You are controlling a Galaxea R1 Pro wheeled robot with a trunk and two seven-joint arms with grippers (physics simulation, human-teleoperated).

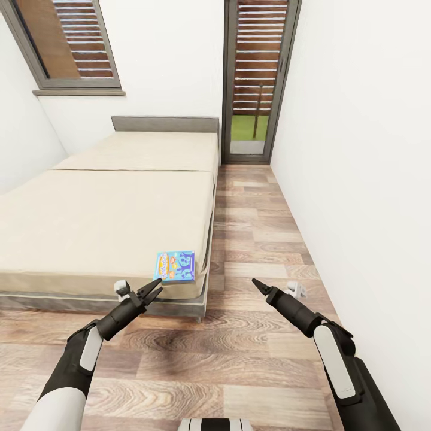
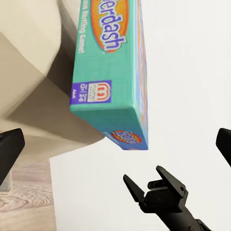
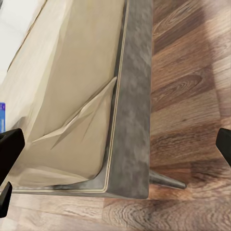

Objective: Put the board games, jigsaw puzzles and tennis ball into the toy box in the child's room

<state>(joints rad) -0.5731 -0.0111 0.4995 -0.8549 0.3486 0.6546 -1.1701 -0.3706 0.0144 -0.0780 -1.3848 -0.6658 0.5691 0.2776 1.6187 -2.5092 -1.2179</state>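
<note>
Tool on the left arm (image 1: 157,287) hovers with its dark fingers spread a little, empty, just short of the near right corner of the low cream two-panel bed (image 1: 108,209). At its 1 o'clock, close but apart, lies the small blue printed board game box (image 1: 176,266), flat on the mattress corner, its edge reaching the bed's rim. From the left wrist, the box (image 2: 108,72) shows a teal side with a lettered orange oval, the fingers wide on either side. Tool on the right arm (image 1: 258,285) hangs over the wood-plank floor (image 1: 251,239) at 3 o'clock from the box, well apart; I cannot tell how its fingers stand. Its camera shows the bed's grey frame (image 3: 132,110).
</note>
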